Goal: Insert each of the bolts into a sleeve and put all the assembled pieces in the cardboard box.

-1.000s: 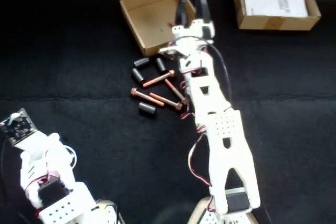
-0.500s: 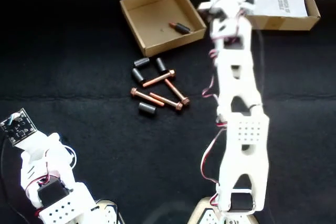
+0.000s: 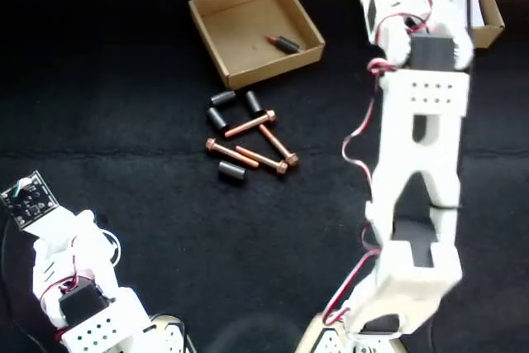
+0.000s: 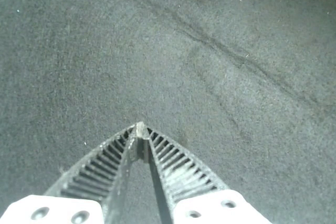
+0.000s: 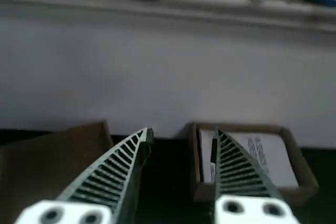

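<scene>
One assembled piece (image 3: 283,42), a bolt in a dark sleeve, lies inside the open cardboard box (image 3: 216,16) at the back. In front of the box, loose copper bolts (image 3: 248,126) lie crossed on the black cloth with several dark sleeves (image 3: 232,174) around them. My right arm (image 3: 417,105) stands tall at the right, raised well above the table. Its gripper (image 5: 182,136) is open and holds nothing, level with the gap between the cardboard box (image 5: 52,153) and a second box (image 5: 247,158). My left gripper (image 4: 139,129) is shut and empty over bare cloth, on the folded left arm (image 3: 62,262) at the front left.
A second cardboard box (image 3: 483,14) with a printed sheet stands at the back right, partly behind the right arm. A white wall (image 5: 157,72) rises behind the table. Black cloth (image 3: 149,204) covers the table between the parts and the left arm.
The right gripper was over the cardboard box; the arm has since risen and swung to the right, and the assembled piece now lies in the box. The left arm has not moved.
</scene>
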Motion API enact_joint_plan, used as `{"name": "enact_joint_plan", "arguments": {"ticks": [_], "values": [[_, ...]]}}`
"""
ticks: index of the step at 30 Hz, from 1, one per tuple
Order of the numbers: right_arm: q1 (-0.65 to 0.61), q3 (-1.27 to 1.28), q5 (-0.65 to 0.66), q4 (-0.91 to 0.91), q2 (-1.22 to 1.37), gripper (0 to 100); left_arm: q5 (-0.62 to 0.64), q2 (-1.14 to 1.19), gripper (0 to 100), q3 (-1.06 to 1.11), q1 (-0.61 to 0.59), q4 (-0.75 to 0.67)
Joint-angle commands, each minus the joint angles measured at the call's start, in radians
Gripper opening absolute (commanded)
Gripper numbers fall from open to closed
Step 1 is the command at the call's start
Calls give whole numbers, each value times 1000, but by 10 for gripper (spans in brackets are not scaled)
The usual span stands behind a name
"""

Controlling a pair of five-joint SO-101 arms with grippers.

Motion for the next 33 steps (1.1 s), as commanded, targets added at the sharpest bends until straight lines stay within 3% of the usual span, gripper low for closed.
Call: {"name": "enact_joint_plan", "arguments": {"ticks": [1, 9, 14, 21, 25, 29, 33], "values": [[15, -47, -97, 318, -176, 166, -3, 1, 9, 16, 15, 9], [10, -31, -166, 849, -415, 166, -6, 1, 9, 16, 45, 46], [28, 191, -163, 843, -673, 166, -6, 1, 9, 16, 45, 54], [-159, 730, -163, 842, -1164, 166, -9, 1, 9, 16, 87, 124], [-202, 1069, -158, 842, -1383, 166, -9, 1, 9, 16, 104, 133], [-226, 1319, -35, 840, -1409, 166, -9, 1, 9, 16, 104, 132], [-231, 1362, 126, 825, -1277, 166, -9, 1, 9, 16, 101, 130]]}}
